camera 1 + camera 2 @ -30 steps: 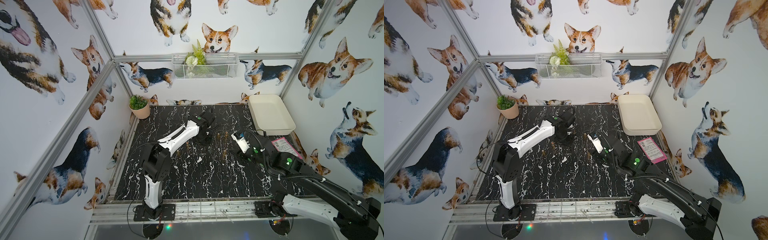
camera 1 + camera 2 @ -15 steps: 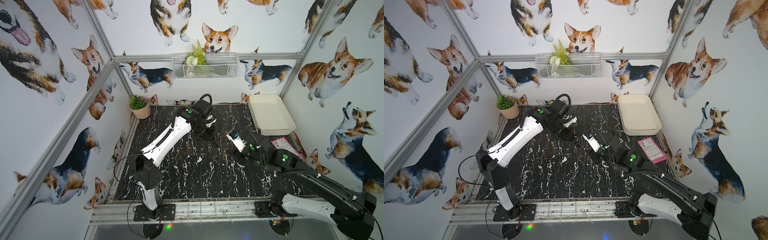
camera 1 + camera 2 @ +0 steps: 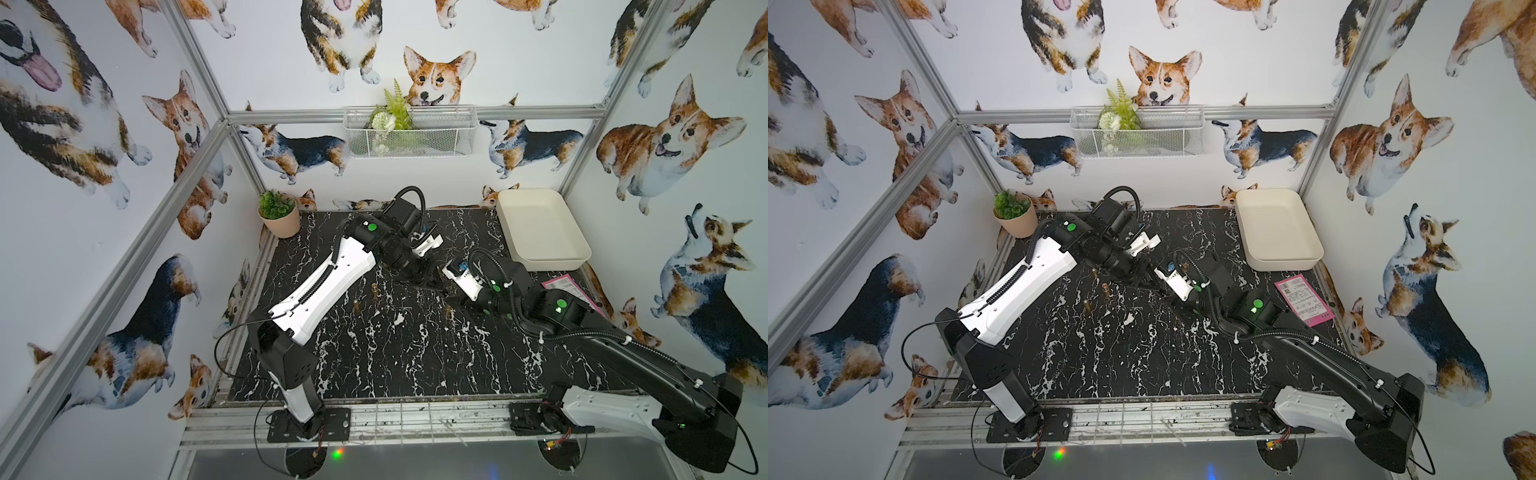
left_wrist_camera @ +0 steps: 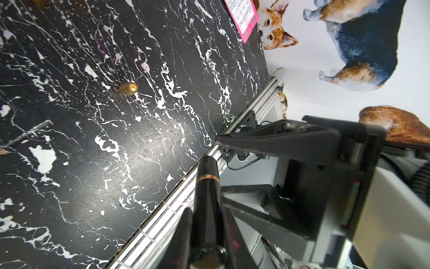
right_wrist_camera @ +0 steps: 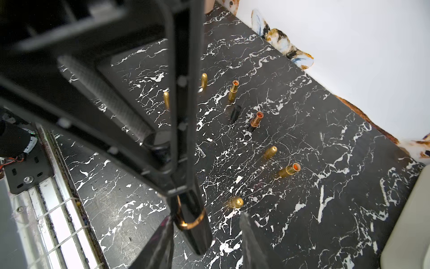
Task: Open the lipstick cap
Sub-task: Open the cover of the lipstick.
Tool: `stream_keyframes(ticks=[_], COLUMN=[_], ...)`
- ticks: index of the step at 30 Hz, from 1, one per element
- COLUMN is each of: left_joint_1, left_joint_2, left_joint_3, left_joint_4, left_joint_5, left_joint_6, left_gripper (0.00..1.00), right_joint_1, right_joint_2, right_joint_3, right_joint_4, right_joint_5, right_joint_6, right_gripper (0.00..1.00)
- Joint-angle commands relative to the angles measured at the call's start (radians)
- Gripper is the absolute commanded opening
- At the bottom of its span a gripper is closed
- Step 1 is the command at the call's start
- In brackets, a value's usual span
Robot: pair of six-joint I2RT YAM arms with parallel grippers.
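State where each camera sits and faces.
Top views: high above the front edge, looking down at the table; left arm and right arm show.
Left wrist: on the left arm, looking along the left claw gripping the lipstick.
Right wrist: on the right arm, looking past the open right claw at the table.
Shared: both wrist views show the lipstick.

The glossy black lipstick tube (image 4: 207,198) wears a thin gold band. The black marble-patterned bench (image 3: 395,353) is veined white. The small bullet-shaped metal caps (image 5: 235,202) are gold, the open gold lipsticks (image 5: 289,170) orange-red at the tip. The rectangular plastic tray (image 3: 552,262) is cream, the printed paper card (image 3: 1304,301) pink.
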Motion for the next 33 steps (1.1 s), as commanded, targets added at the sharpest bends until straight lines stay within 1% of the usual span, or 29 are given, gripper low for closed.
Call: stream_keyframes(ticks=[1,12,14,16,18,20,25,33], left_joint_1=[0.006,0.01,0.01,0.011,0.015,0.02,0.04,0.071], left_joint_2=[-0.003,0.0,0.006,0.013,0.016,0.019,0.031,0.043], left_joint_3=[0.018,0.025,0.027,0.026,0.028,0.025,0.028,0.034], left_joint_4=[0.008,0.031,0.027,0.023,0.028,0.035,0.037,0.052], left_joint_5=[0.063,0.116,0.113,0.11,0.114,0.121,0.127,0.159], left_joint_6=[-0.011,-0.022,-0.019,-0.014,-0.014,-0.018,-0.019,-0.022], left_gripper=[0.13,0.13,0.13,0.13,0.13,0.11,0.01,0.0], right_joint_1=[0.003,0.003,0.003,0.003,0.003,0.003,0.003,0.003], right_joint_2=[0.0,-0.013,-0.017,-0.019,-0.016,-0.016,-0.016,-0.039], right_joint_3=[0.01,0.0,0.001,0.004,0.009,0.01,0.015,0.007], right_joint_4=[-0.021,-0.032,-0.033,-0.041,-0.052,-0.058,-0.078,-0.114], right_joint_5=[-0.017,-0.018,-0.019,-0.014,-0.011,-0.013,-0.03,-0.055], right_joint_6=[-0.032,-0.033,-0.033,-0.029,-0.029,-0.027,-0.016,-0.004], right_gripper=[0.47,0.39,0.36,0.3,0.28,0.25,0.17,0.14])
